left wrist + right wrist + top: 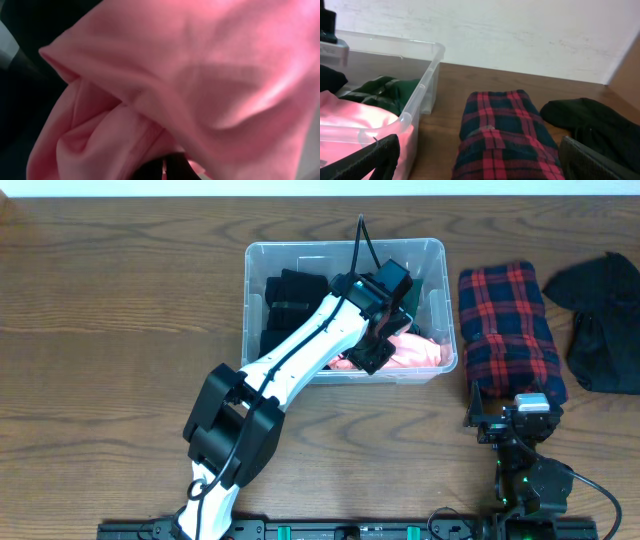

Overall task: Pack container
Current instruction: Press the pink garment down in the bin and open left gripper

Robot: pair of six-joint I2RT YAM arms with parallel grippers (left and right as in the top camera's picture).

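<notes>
The clear plastic container (432, 252) stands at the table's middle back. It holds black folded clothes (290, 300) on the left, a green garment (428, 292) at the right and a pink garment (420, 354) at the front right. My left gripper (380, 348) reaches down into the bin onto the pink garment. In the left wrist view the pink cloth (200, 75) fills the frame and the dark jaws (164, 170) sit closed with a sliver of pink between them. My right gripper (520, 418) is open and empty, just in front of a folded red plaid garment (510, 330).
A crumpled black garment (605, 320) lies at the far right. The right wrist view shows the plaid garment (505, 130) between my open fingers (480, 157), the container rim (427, 82) at left, and the black garment (590, 120) at right.
</notes>
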